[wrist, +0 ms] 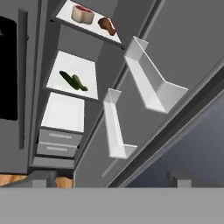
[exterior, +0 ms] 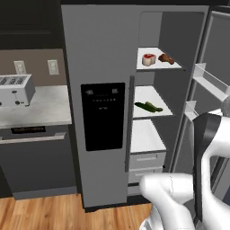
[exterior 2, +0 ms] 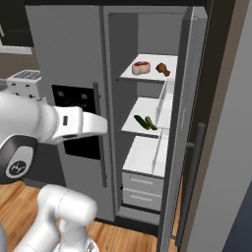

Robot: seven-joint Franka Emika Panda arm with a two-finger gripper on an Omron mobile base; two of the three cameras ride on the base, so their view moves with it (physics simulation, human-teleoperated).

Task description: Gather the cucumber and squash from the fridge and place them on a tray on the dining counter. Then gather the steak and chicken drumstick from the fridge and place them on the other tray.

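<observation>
Hand (wrist: 109, 180) open before fridge (exterior: 103, 54), unlabelled.

White arm (exterior 2: 59, 123) folded low, forearm level, jaws spread wide

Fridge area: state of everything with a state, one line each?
fridge: right door open, left door shut
steak: on top shelf, left of the drumstick
chicken drumstick: on top shelf
cucumber: lying on middle shelf
squash: lying on middle shelf, beside the cucumber
fridge drawers: shut
gripper: open, holding nothing
</observation>
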